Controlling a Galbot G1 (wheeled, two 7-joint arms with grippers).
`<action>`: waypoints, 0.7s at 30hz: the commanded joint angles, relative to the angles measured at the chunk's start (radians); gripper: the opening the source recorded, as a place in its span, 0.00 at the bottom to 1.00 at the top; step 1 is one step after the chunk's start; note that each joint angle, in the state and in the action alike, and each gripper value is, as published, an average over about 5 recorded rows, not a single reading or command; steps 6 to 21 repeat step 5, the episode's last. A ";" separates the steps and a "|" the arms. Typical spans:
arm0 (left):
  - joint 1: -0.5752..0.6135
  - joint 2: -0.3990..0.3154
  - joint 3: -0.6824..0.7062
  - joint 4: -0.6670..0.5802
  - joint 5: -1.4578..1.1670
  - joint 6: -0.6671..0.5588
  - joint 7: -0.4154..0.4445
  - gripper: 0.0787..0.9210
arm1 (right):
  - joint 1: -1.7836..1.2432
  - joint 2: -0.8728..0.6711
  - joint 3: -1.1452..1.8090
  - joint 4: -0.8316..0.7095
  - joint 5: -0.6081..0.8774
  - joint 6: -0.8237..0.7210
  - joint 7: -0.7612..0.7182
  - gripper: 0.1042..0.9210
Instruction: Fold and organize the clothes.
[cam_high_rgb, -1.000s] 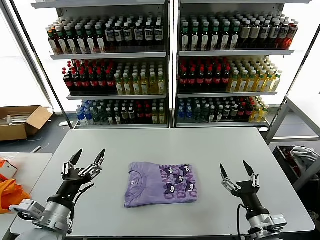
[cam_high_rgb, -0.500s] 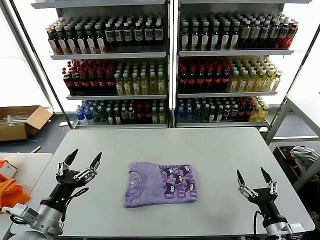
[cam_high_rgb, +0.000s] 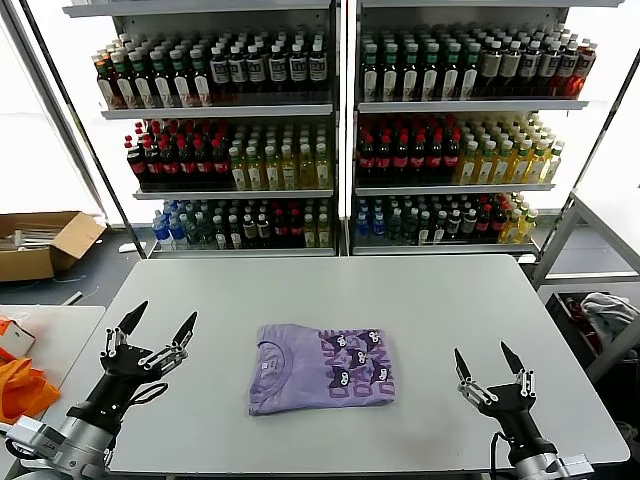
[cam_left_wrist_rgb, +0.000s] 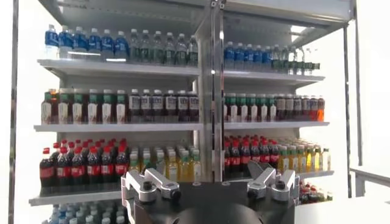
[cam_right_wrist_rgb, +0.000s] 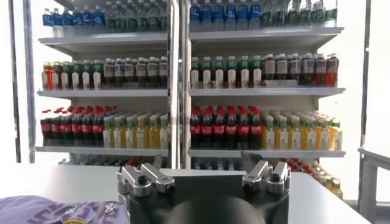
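Head view: a lavender short-sleeved cotton T-shirt, already folded into a compact rectangle with its dark purple graphic print facing up, is lying in the lower centre of the frame on the pale grey rectangular table. Its long axis is running left to right across the picture, with the collar and label end turned toward the left edge and the printed part toward the right.

The left gripper is being held at the lower left of the frame, its two dark pointed fingers spread wide and tilted upward, with nothing between them. The right gripper is being held at the lower right, likewise spread wide and empty. The shirt is lying between the two, clear of both and touched by neither. The gaps on the two sides are looking roughly alike, so neither arm is being favoured by nearness; the left claw is facing the collar end, the right claw the printed end.

In the right wrist view a corner of the lavender cloth is being shown at the lower left, beside the wide-set fingers; in the left wrist view only the tall white drinks shelving stocked with bottles is being shown, no cloth.

The folding is judged to be finished, so any coming move would be turning on reaching inward toward the middle of the table.
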 joint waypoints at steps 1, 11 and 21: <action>0.008 -0.010 -0.039 0.001 0.036 -0.009 0.040 0.88 | -0.009 0.012 -0.018 0.001 -0.006 0.003 -0.009 0.88; 0.008 -0.009 -0.047 0.006 0.038 -0.013 0.042 0.88 | -0.010 0.012 -0.017 0.002 -0.006 0.005 -0.014 0.88; 0.008 -0.009 -0.047 0.006 0.038 -0.013 0.042 0.88 | -0.010 0.012 -0.017 0.002 -0.006 0.005 -0.014 0.88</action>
